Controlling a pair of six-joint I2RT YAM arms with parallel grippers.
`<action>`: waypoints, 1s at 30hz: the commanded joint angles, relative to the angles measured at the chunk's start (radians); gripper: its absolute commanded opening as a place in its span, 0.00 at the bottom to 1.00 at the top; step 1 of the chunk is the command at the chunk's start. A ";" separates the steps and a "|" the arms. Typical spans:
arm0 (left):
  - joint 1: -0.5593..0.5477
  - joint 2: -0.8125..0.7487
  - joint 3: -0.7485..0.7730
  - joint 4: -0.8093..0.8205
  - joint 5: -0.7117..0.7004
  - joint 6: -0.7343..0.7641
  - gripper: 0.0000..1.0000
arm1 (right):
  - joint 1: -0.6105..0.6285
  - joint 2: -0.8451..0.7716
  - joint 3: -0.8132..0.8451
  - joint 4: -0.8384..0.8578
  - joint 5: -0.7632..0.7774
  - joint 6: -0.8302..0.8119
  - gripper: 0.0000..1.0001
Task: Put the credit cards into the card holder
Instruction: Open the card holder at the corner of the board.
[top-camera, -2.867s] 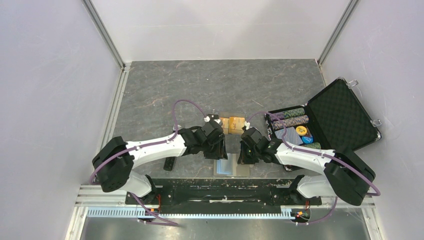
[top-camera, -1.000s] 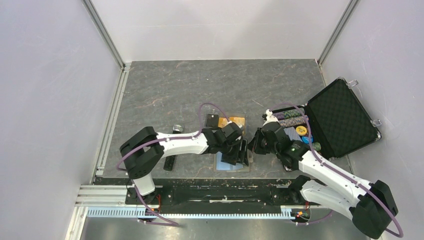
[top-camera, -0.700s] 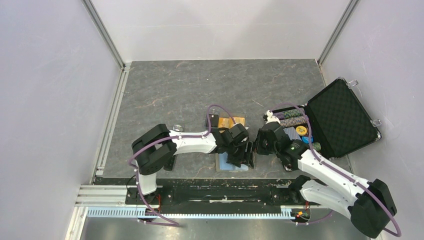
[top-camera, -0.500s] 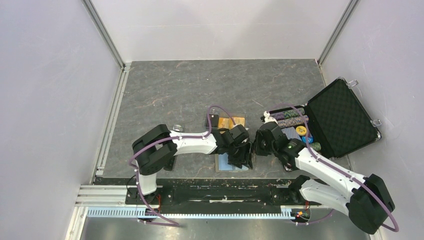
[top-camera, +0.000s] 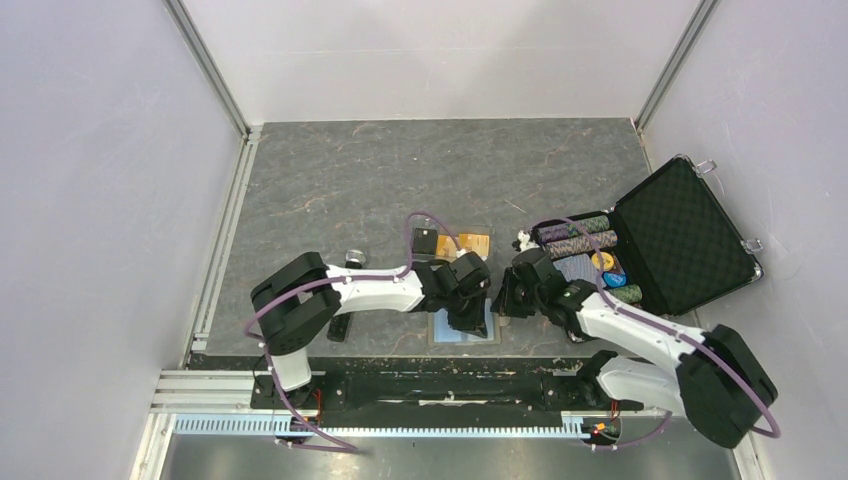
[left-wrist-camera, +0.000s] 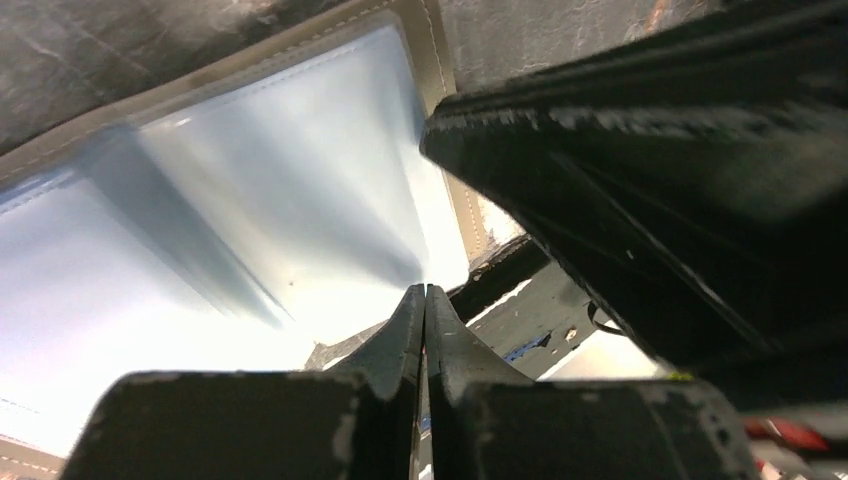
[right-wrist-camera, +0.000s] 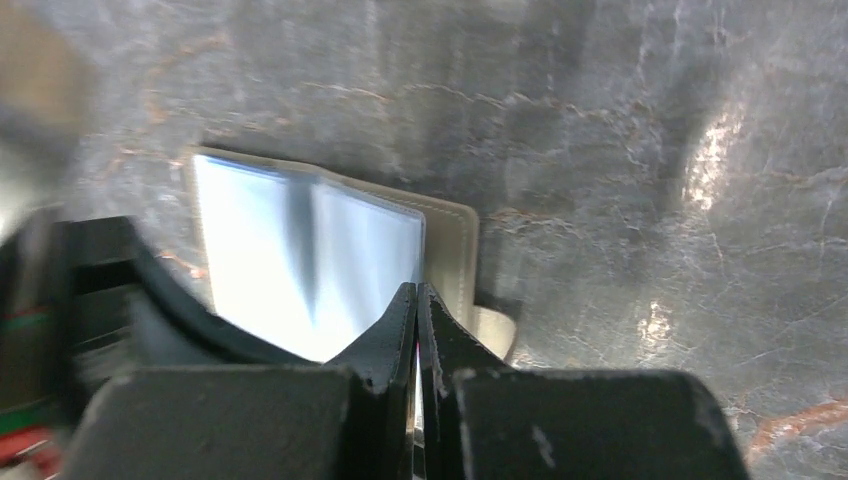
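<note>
1. The open grey-tan, blue-lined card holder (top-camera: 442, 328) lies lower centre on the table (top-camera: 330, 200).
2. My left tool (left-wrist-camera: 424, 325) and right tool (right-wrist-camera: 417, 320), both pinched together, sit over it.
3. The black card (top-camera: 425, 240) and orange-gold card (top-camera: 473, 243) lie above, nearer my left.

The card holder (right-wrist-camera: 300, 250) is showing pale blue inside a tan stitched border. The tabletop (top-camera: 400, 170) is showing dark grey stone with rusty veins, the chip case (top-camera: 685, 235) a black diamond-quilted lining.

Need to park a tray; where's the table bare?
Bare: far table stretch between back wall and credit cards; left strip by the rail. Crowded: near centre, left pincer and right pincer at card holder, chip case right.
</note>
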 joint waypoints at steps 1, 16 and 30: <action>0.008 -0.079 -0.023 0.007 -0.040 -0.018 0.07 | 0.005 0.083 -0.004 0.000 -0.018 0.011 0.00; 0.101 -0.082 -0.034 -0.112 -0.046 0.057 0.10 | 0.013 -0.007 -0.092 0.014 -0.080 0.101 0.00; 0.085 0.073 0.073 -0.177 -0.022 0.052 0.08 | 0.014 -0.139 -0.012 0.026 -0.039 0.056 0.00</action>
